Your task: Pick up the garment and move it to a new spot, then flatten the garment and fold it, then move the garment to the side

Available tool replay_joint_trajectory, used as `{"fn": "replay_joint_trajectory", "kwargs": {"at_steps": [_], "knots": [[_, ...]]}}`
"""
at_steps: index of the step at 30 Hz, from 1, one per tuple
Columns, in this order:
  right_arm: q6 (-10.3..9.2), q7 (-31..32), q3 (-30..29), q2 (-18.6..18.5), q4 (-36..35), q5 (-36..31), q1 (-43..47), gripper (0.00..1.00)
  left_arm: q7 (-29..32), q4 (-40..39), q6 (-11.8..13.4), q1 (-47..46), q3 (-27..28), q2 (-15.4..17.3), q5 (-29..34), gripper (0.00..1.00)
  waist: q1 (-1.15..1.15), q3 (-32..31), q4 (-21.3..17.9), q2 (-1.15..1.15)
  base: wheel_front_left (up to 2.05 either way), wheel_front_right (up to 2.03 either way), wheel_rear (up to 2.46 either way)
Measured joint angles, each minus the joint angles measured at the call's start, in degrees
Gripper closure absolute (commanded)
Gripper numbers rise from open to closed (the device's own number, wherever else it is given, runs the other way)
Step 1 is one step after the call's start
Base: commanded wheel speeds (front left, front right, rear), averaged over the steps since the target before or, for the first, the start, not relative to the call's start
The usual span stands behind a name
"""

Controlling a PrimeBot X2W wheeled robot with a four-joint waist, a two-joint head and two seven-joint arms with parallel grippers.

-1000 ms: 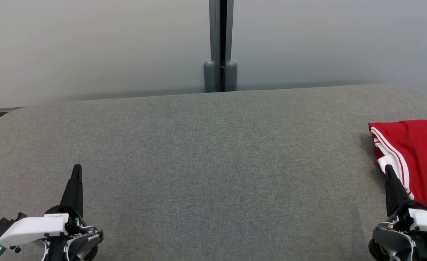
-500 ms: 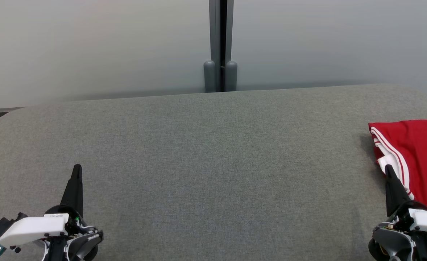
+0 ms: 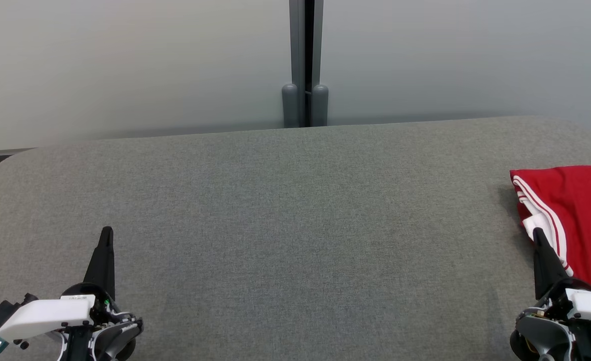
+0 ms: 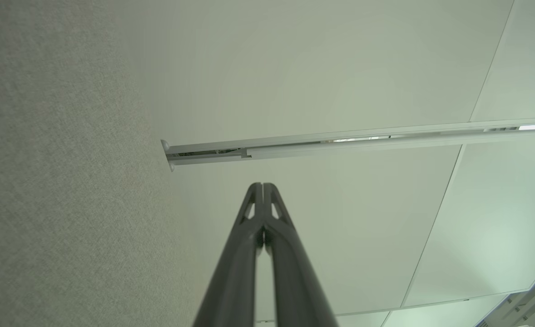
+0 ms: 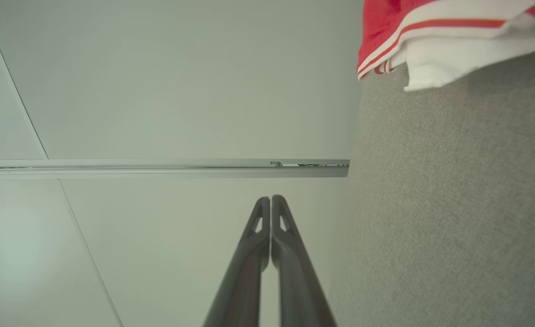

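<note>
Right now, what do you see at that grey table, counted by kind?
garment, red with white stripes: 1
grippers, both shut: 2 (left gripper, right gripper)
Total: 3

The left gripper [image 3: 106, 231] sits at the lower left of the head view, its two long dark fingers pressed together into a single blade pointing up the view. The right gripper [image 3: 537, 232] mirrors it at the lower right, its fingertips also meeting. The left wrist housing [image 3: 44, 313] and the right wrist housing [image 3: 589, 301] lie low, well apart.
</note>
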Motion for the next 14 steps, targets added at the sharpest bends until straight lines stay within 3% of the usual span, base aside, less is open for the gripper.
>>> {"fn": "replay_joint_trajectory", "kwargs": {"at_steps": [14], "knots": [[0.0,0.2,0.0,0.0,0.0,0.0,0.0,1.0,0.1,0.0,0.0,0.0,0.0,0.0,0.1,1.0,0.0,0.0,0.0,0.0,0.0,0.0,0.0]]}}
